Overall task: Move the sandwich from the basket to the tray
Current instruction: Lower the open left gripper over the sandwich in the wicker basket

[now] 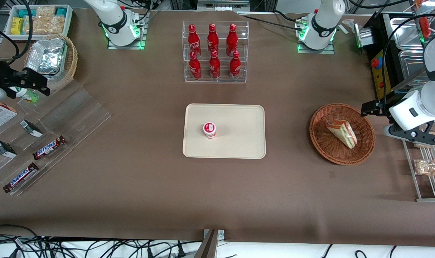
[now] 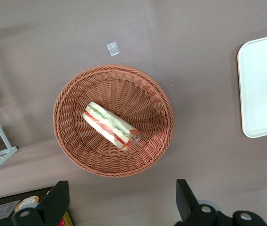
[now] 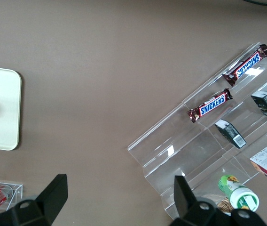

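Sandwich (image 2: 110, 125) in basket (image 2: 72, 141), under open gripper (image 2: 119, 207)

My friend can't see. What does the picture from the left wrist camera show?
A sandwich lies in a round wicker basket on a brown table. The gripper hovers above the basket with its fingers wide open, holding nothing. An edge of the cream tray shows nearby.

SNICKERS | on two chocolate bars (image 1: 49, 147) (image 1: 21, 177) | clear display stand (image 1: 45, 125)
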